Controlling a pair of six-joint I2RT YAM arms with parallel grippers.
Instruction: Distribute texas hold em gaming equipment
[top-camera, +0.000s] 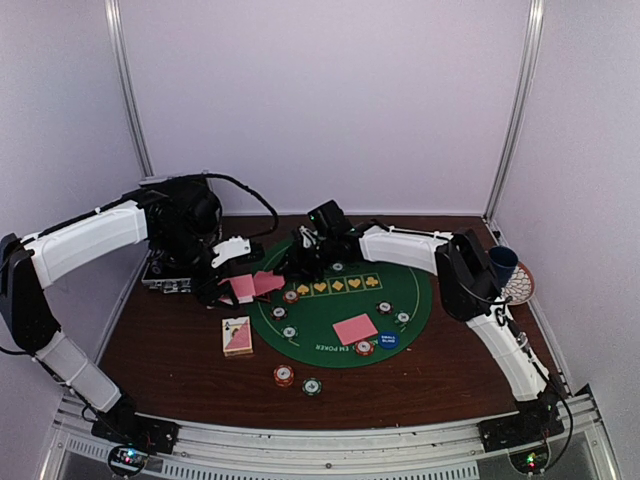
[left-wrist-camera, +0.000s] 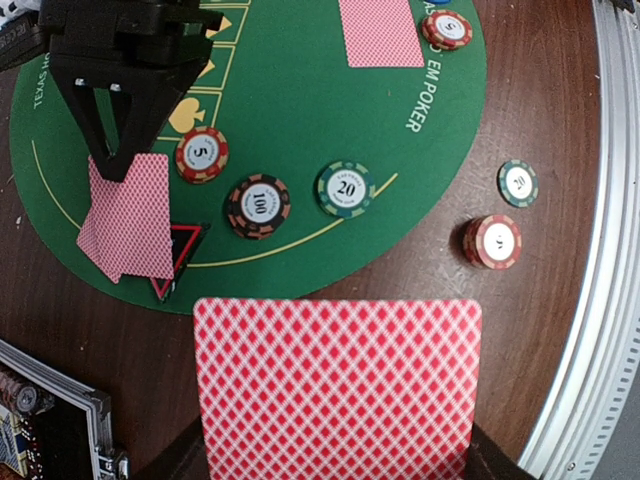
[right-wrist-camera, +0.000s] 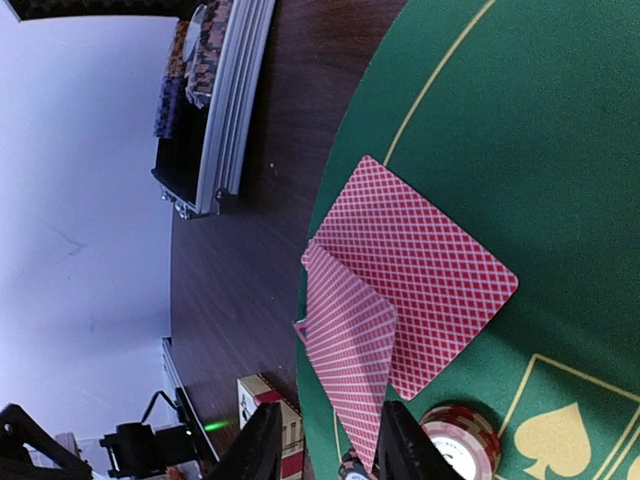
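Observation:
My left gripper (top-camera: 232, 272) is shut across the width of a pink-backed deck of cards, held above the wood just off the green mat's left edge. My right gripper (right-wrist-camera: 330, 430) hovers at that edge. Its jaws stand apart, and a tilted card (right-wrist-camera: 350, 360) rises between them and leans by the right finger. A second card (right-wrist-camera: 420, 280) lies flat on the mat, with the red triangle (left-wrist-camera: 175, 258) beside it. Chips marked 5 (left-wrist-camera: 201, 154), 100 (left-wrist-camera: 258, 206) and 20 (left-wrist-camera: 345, 189) sit nearby. Another card (top-camera: 355, 328) and a blue disc (top-camera: 388, 340) lie near the front.
A red-white chip stack (top-camera: 284, 375) and a green chip (top-camera: 312, 386) sit on the wood in front of the mat (top-camera: 340, 310). A card box (top-camera: 237, 336) lies left of the mat. The black silver-edged case (top-camera: 165, 275) is at far left. A patterned plate (top-camera: 517, 285) with a blue cup (top-camera: 502, 262) is at far right.

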